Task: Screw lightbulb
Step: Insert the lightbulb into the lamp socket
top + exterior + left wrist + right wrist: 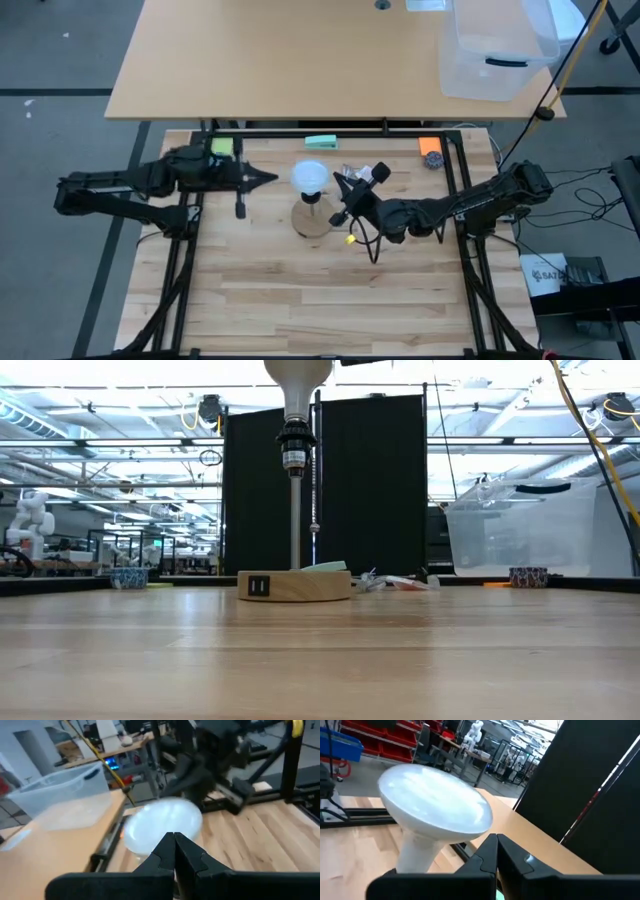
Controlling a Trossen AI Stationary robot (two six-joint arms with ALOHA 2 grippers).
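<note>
Table: pale wooden plank table (320, 660) with a black frame.
Lamp base: round wooden disc base (294, 586) with a small black two-slot inset on its near face; a thin metal stem rises from it to a black socket (293, 448).
Lightbulb: large white reflector lightbulb (310, 177) with a wide, nearly flat face, seated upright in the socket at the top of the stem, near the table's middle.
Left tool: black left tool (268, 178), just left of the lightbulb, apart from it, fingers pressed together.
Right tool: black right tool (345, 199), just right of the lightbulb, apart from it, fingers together.
Small items behind the base: clear plastic bag (385, 581); green block (321, 142); orange block (430, 146).
Far items: clear plastic bin (497, 48) on the second tabletop.
Writing: white box (547, 275) beside the table, dark lettering too small to read.
</note>
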